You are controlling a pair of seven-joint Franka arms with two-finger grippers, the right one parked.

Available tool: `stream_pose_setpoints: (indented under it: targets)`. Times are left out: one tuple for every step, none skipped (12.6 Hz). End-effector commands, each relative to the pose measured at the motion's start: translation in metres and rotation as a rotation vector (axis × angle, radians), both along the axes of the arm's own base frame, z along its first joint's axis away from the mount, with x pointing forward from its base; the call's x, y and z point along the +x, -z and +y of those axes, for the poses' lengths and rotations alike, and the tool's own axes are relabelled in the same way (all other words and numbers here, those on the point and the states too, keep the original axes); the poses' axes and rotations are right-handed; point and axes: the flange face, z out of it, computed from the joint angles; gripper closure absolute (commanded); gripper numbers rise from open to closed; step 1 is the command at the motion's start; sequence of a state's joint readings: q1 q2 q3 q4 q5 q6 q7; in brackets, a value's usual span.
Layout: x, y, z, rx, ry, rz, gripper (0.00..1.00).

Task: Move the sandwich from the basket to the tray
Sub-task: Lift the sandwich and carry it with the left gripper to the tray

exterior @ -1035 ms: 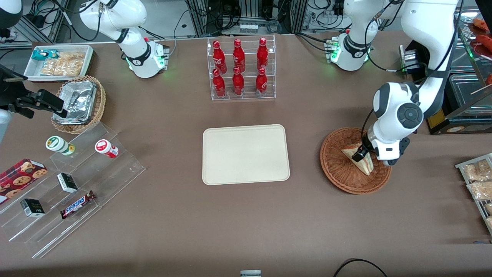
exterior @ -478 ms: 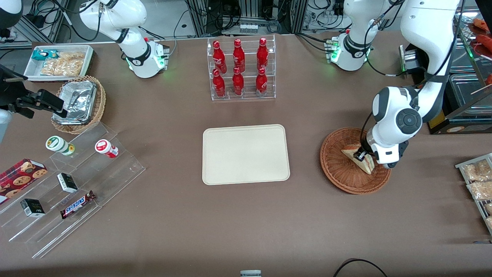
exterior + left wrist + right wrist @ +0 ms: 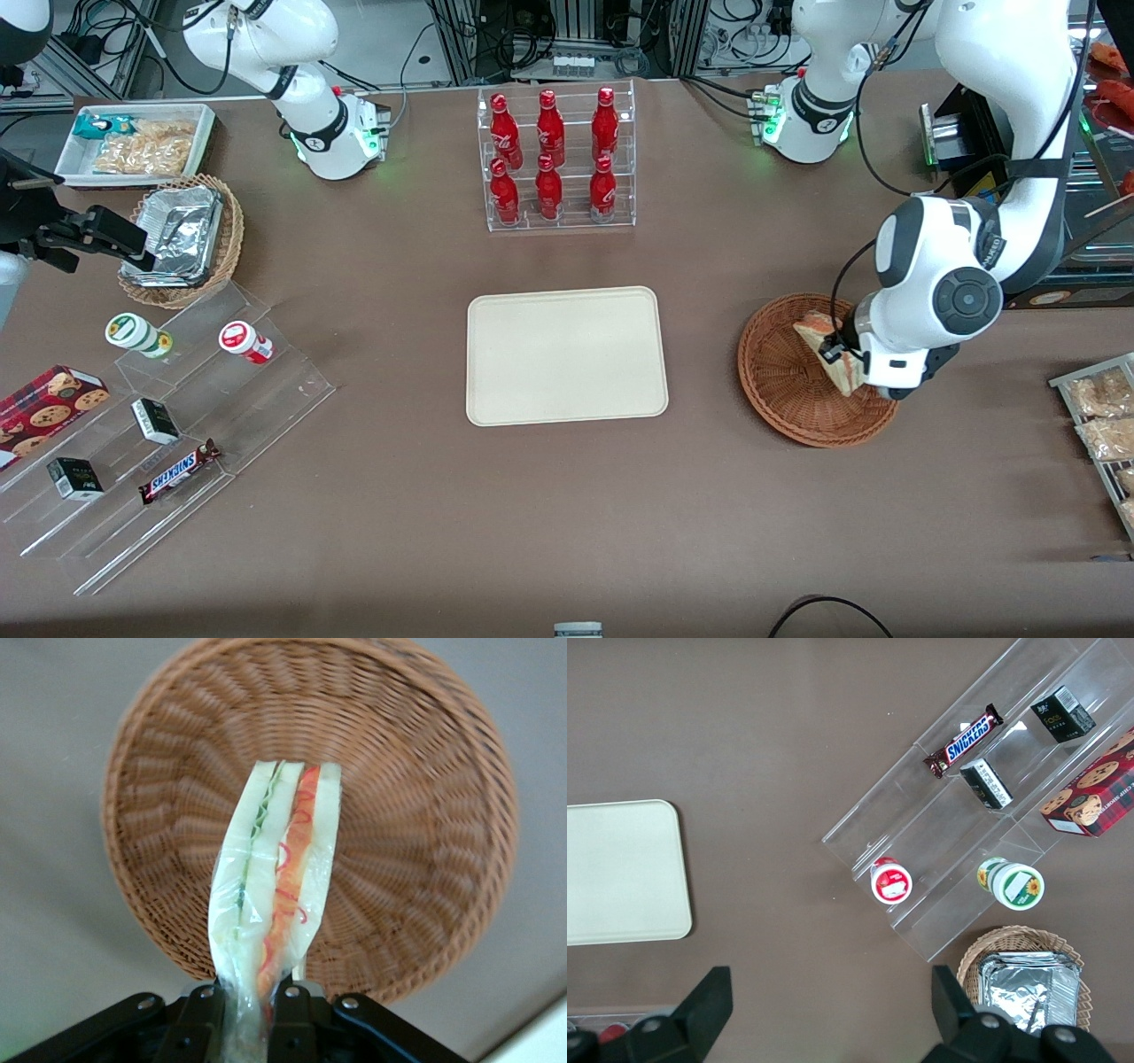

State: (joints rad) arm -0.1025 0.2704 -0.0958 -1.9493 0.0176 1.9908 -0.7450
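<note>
My left gripper is shut on the sandwich, a wrapped pale wedge with red and green filling, and holds it lifted above the reddish-brown woven basket. In the left wrist view the sandwich hangs pinched between the black fingers of the gripper, clear of the basket beneath it. The cream-beige tray lies flat at the table's middle, beside the basket toward the parked arm's end, with nothing on it; its corner shows in the right wrist view.
A clear rack of red bottles stands farther from the front camera than the tray. Clear stepped shelves with snacks, a tan basket holding foil and a white bin sit toward the parked arm's end. Packets in a rack lie near the basket.
The gripper, which was down in the basket around the sandwich, has risen with the sandwich held in it, so the wedge now hangs above the basket floor.
</note>
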Motion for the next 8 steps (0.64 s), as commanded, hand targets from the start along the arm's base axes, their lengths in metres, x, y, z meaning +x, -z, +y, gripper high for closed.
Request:
stream_pose_setpoints:
  targets:
    - [0.0, -0.004, -0.04, -0.039, 0.22, 0.0, 0.91]
    - [-0.001, 0.0, -0.067, -0.066, 0.348, 0.012, 0.91]
    - [-0.002, 0.002, -0.086, -0.085, 0.414, 0.008, 0.91]
    - [-0.002, 0.003, -0.11, -0.094, 0.439, -0.001, 0.91]
    - [-0.002, 0.003, -0.141, -0.096, 0.448, -0.01, 0.91]
    - [-0.004, 0.005, -0.164, -0.09, 0.437, -0.021, 0.91]
    - [-0.008, 0.009, -0.189, -0.09, 0.439, -0.03, 0.91]
    - [-0.012, 0.011, -0.213, -0.09, 0.433, -0.046, 0.92]
